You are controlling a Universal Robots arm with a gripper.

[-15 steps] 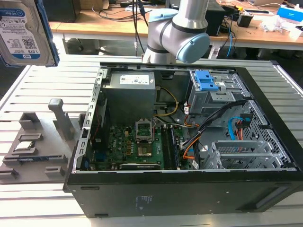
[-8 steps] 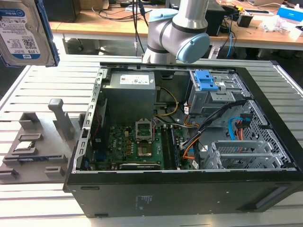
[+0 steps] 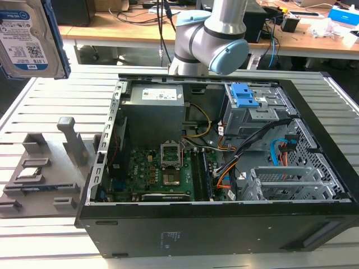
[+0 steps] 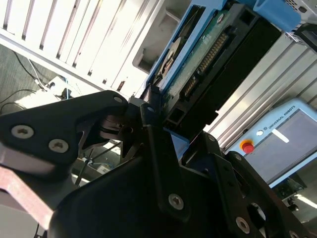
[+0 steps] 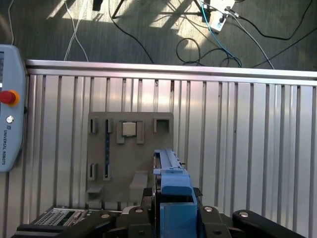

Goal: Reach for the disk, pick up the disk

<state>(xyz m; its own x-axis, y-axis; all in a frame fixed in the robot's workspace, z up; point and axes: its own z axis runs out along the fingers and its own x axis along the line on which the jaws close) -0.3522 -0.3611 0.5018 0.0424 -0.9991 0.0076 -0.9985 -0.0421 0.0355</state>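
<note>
I'm watching the gripper (image 4: 151,106) in the second wrist view: its jaws are closing tight on the disk (image 4: 208,64), clamping it edge-on by its blue bracket. In the exterior view the disk is hanging clear at the upper left of the frame, label facing the camera. The grey fixture plate (image 3: 39,179) is lying at lower left, the open computer case (image 3: 224,224) beside it, and the arm (image 3: 216,33) is rising behind.

Silver-grey arm (image 3: 208,38) with pale blue joint caps; matte black jaws dotted with silver screws.
</note>
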